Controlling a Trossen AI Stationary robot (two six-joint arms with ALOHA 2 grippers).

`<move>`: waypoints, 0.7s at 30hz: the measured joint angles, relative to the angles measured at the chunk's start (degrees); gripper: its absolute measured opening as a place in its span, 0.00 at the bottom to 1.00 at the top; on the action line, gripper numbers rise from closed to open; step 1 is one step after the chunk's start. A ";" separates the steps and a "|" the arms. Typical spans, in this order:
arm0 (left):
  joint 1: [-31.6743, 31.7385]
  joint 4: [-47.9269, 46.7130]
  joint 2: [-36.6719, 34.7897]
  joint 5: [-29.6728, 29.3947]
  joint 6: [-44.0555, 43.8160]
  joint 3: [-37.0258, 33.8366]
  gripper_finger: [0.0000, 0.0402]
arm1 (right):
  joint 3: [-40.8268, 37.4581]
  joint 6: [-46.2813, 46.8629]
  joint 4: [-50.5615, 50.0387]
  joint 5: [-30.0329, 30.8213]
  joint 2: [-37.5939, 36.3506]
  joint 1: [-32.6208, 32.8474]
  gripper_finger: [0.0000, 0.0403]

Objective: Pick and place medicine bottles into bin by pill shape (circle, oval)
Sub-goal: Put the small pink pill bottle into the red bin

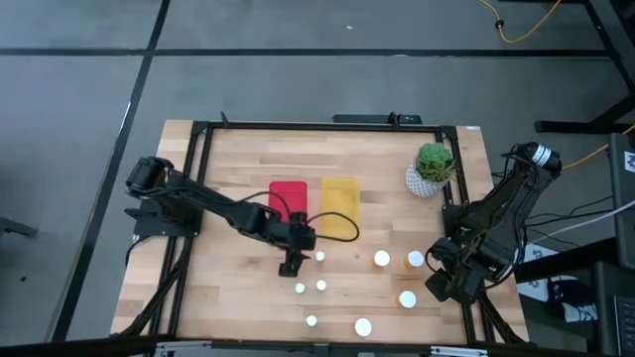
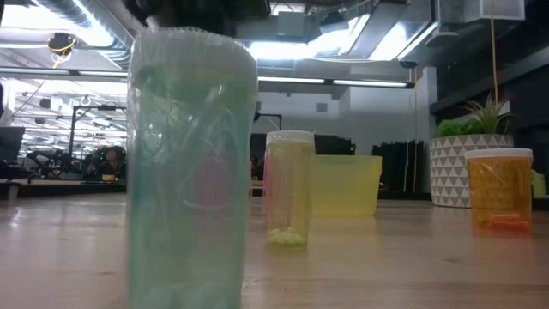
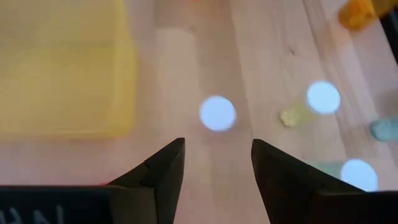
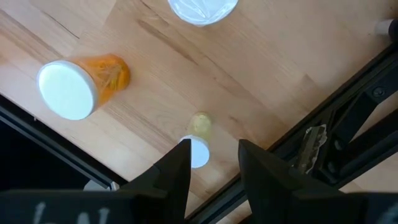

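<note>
The left gripper (image 1: pixel 292 266), a dark two-finger tool at the end of the arm stretched across the pale wooden table (image 1: pixel 228 297), hangs above the middle of the board with its fingers parted and nothing between them. Seen from its wrist, a small clear bottle with a round white cap (image 3: pixel 217 113) stands upright just ahead of the gap between the fingers, so the bottle's long axis points straight up at the camera and only its cap shows. In the overhead view that same small white-capped bottle (image 1: pixel 319 257) sits just beside the gripper, on the side toward the right arm and close to the translucent yellow plastic bin (image 1: pixel 339 196), with the red plastic bin (image 1: pixel 288 194) next to it. The left arm is plainly the nearer one; a short advance along the line of the fingers would probably bring them to straddle the bottle. Other white-capped bottles lie scattered nearer the front edge, including a wider orange-bodied bottle (image 1: pixel 415 260). The right gripper (image 1: pixel 444 284) waits over the table's right front corner, fingers partly open and empty, with a small bottle of yellowish pills (image 4: pixel 198 147) below it.
</note>
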 joint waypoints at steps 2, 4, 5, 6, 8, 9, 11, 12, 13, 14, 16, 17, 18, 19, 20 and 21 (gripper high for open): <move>0.00 0.02 1.46 1.46 0.00 0.00 0.44 | 0.00 -0.10 0.00 -0.02 0.00 0.00 0.33; 0.00 0.07 2.55 1.78 -0.17 0.00 0.44 | 0.00 -0.12 0.02 -0.08 0.00 0.00 0.33; 0.02 0.21 3.05 1.80 -0.21 0.00 0.44 | 0.00 -0.12 0.02 -0.10 0.00 0.00 0.33; 0.02 0.30 3.49 1.81 -0.22 0.01 0.44 | 0.00 -0.12 0.02 -0.11 0.00 0.00 0.33; 0.02 0.38 4.34 1.82 -0.20 0.02 0.44 | 0.00 -0.12 0.02 -0.11 0.00 0.00 0.33; 0.04 0.54 4.71 1.81 -0.20 0.02 0.44 | 0.00 -0.14 0.02 -0.11 0.00 0.00 0.33; 0.07 0.74 5.58 1.82 -0.22 0.02 0.44 | 0.00 -0.14 0.02 -0.11 0.00 0.00 0.33; 0.09 0.94 6.11 1.80 -0.20 0.02 0.44 | 0.00 -0.14 0.04 -0.11 0.00 0.00 0.33; 0.19 1.59 6.52 1.80 -0.20 0.02 0.44 | 0.00 -0.14 0.04 -0.11 0.00 0.00 0.33; 0.24 2.26 6.83 1.77 -0.17 0.02 0.44 | 0.00 -0.14 0.06 -0.09 0.00 0.00 0.33; 0.45 4.27 7.37 1.66 -0.12 0.06 0.44 | 0.00 -0.14 0.07 -0.09 0.00 0.00 0.33; 0.57 4.32 7.40 1.66 0.07 0.07 0.44 | 0.00 -0.14 0.08 -0.09 0.00 -0.02 0.33; 0.60 4.53 7.40 1.61 0.09 0.07 0.44 | 0.00 -0.14 0.07 -0.09 -0.02 -0.02 0.33; 0.64 5.08 7.40 1.60 0.09 0.07 0.44 | 0.00 -0.14 0.11 -0.09 -0.02 -0.02 0.33; 0.76 5.35 7.40 1.58 0.11 0.07 0.44 | 0.00 -0.14 0.11 -0.09 -0.02 -0.02 0.33; 0.84 5.54 7.40 1.58 0.17 0.07 0.44 | 0.00 -0.14 0.12 -0.09 -0.02 -0.02 0.33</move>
